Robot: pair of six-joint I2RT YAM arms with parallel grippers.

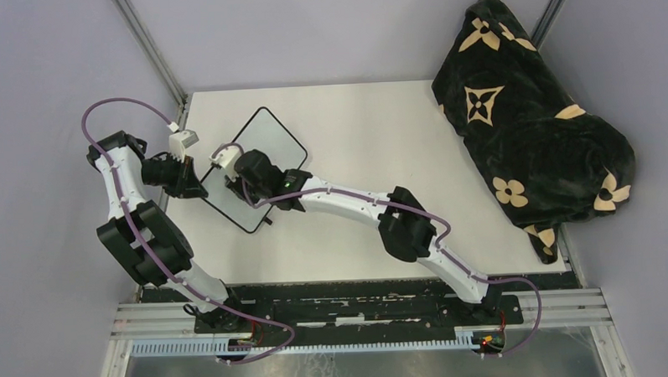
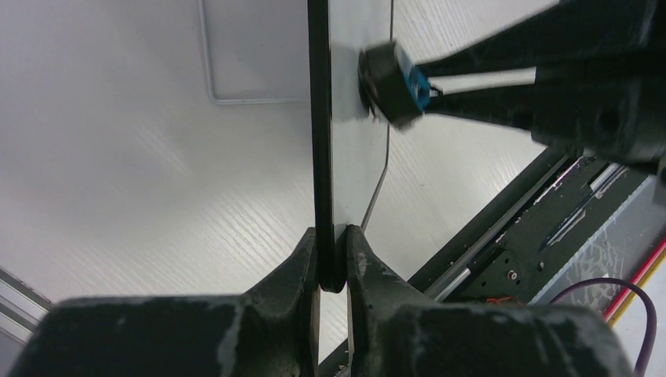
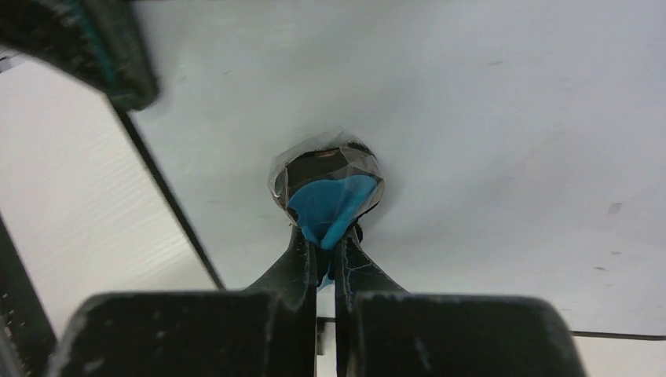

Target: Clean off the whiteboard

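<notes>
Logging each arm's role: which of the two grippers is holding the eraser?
The right gripper: it pinches the blue-and-black eraser against the whiteboard. The left gripper only clamps the board's edge.

robot lab test cell, not a lived-in room. plain grey wall panels on three sides, joined by bare aluminium posts. a white table fills the cell floor. left arm and right arm bolted to a black base plate on aluminium rails. purple cables strapped along both arms; exposed wiring at the near edge. black blanket with beige flower print heaped in the right corner.
</notes>
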